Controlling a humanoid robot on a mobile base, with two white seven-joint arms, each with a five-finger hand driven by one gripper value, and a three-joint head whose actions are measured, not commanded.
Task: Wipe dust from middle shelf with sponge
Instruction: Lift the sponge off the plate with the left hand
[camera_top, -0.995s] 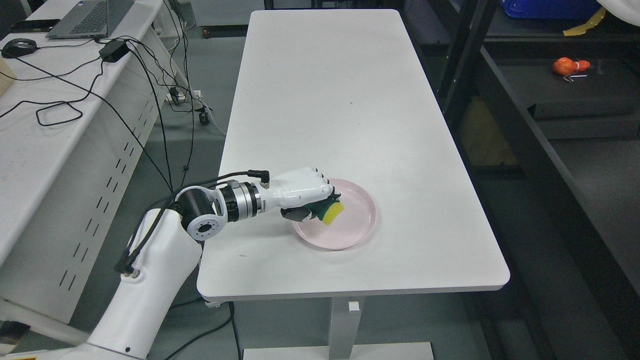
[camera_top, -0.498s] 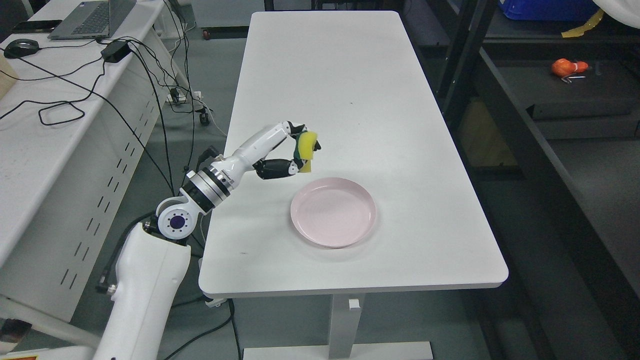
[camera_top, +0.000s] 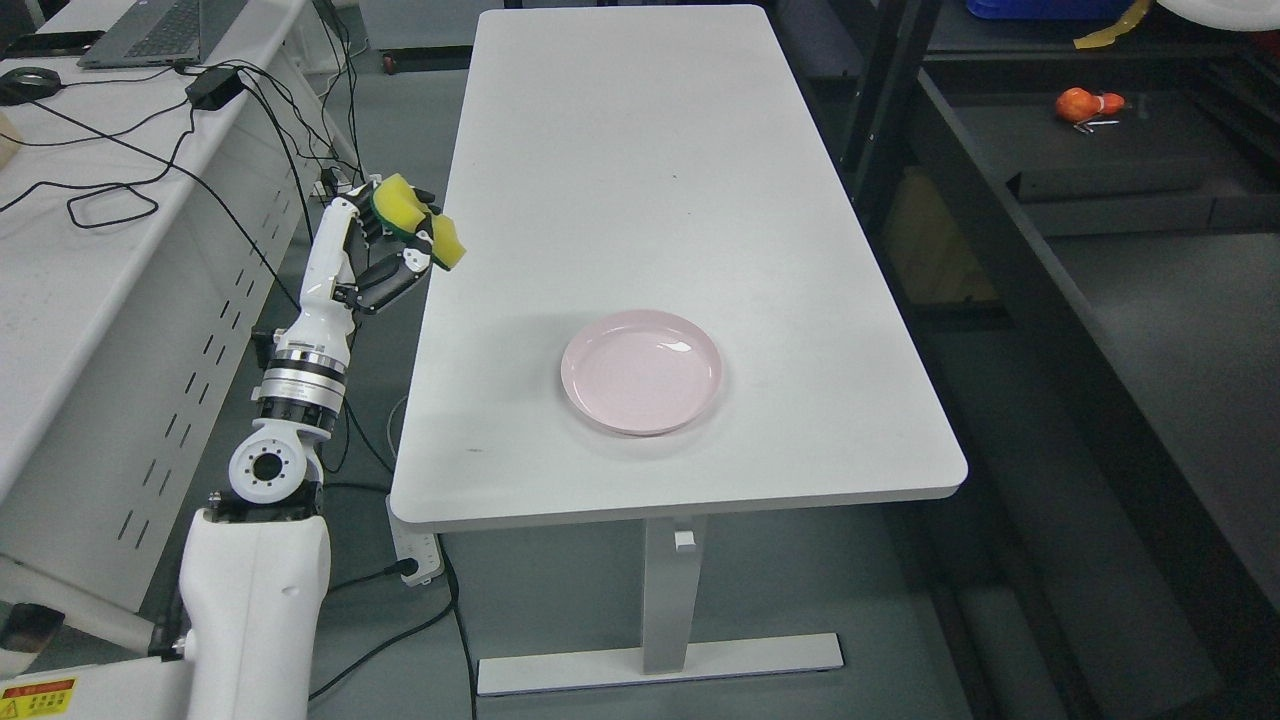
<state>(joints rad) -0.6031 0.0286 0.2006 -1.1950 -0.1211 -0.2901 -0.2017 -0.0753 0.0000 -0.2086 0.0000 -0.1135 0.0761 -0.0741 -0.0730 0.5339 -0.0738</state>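
left robot hand (camera_top: 385, 250) raised beside the left edge of the white desk (camera_top: 640, 180), its arm rising from the lower left of the head view. the fingers (camera_top: 395, 280) are curled around a yellow sponge (camera_top: 420, 222) with a dark green scouring layer; the sponge is bent in the grasp, one yellow end above the hand and the other projecting to its right, just over the desk's left edge. the sponge is clear of the desk surface. a pink plate (camera_top: 641, 371) lies flat on the desk, well apart from the robot hand, to its right and nearer the camera; nothing lies in it. farther to the right of the robot hand stands a dark shelf unit (camera_top: 1100, 200), and on one of its levels lies a small orange object (camera_top: 1085, 103), too small to identify. to the left of the robot hand stands a second white bench carrying black cables (camera_top: 110, 200), a power adapter (camera_top: 210, 88) and a laptop (camera_top: 150, 30) at the upper left corner. the right robot hand does not appear.
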